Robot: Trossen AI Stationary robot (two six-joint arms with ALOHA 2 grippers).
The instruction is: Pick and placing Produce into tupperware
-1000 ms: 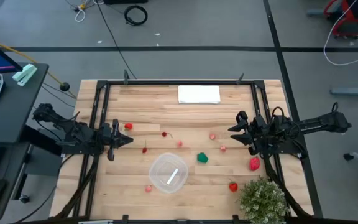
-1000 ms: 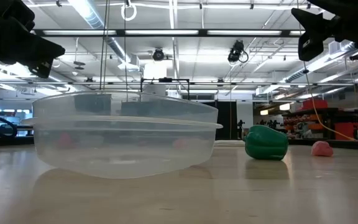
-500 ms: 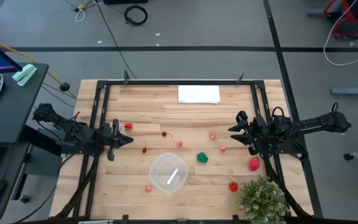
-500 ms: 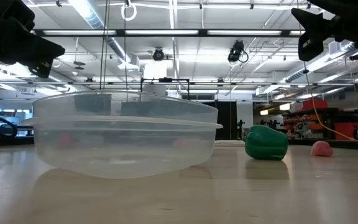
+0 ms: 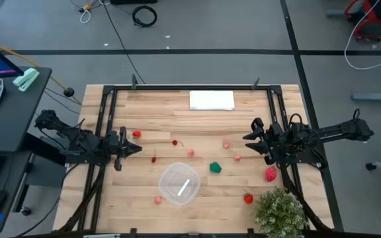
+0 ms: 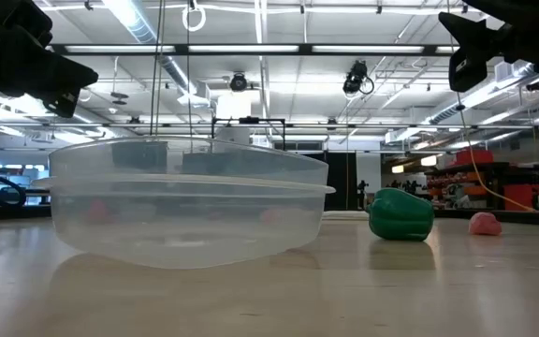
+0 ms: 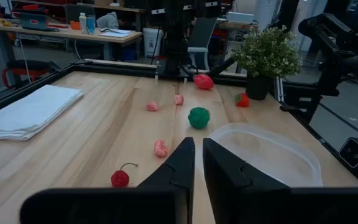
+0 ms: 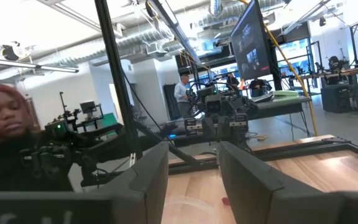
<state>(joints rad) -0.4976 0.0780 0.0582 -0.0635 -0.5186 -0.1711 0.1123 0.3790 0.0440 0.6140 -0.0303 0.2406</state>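
Note:
The tupperware, a round clear container, stands upright on the wood near the table's near edge; it fills the low view. Small red and pink produce lies scattered around it, among them a green pepper, a cherry, a strawberry and a larger red piece. My left gripper hovers shut over the table's left side, pointing right, with a red piece just beyond it. My right gripper hovers open over the right side, pointing left. Neither gripper holds anything.
A folded white cloth lies at the far edge. A bushy green plant stands at the near right corner, beside the strawberry. A black frame runs round the table. A person shows at the edge of the right wrist view.

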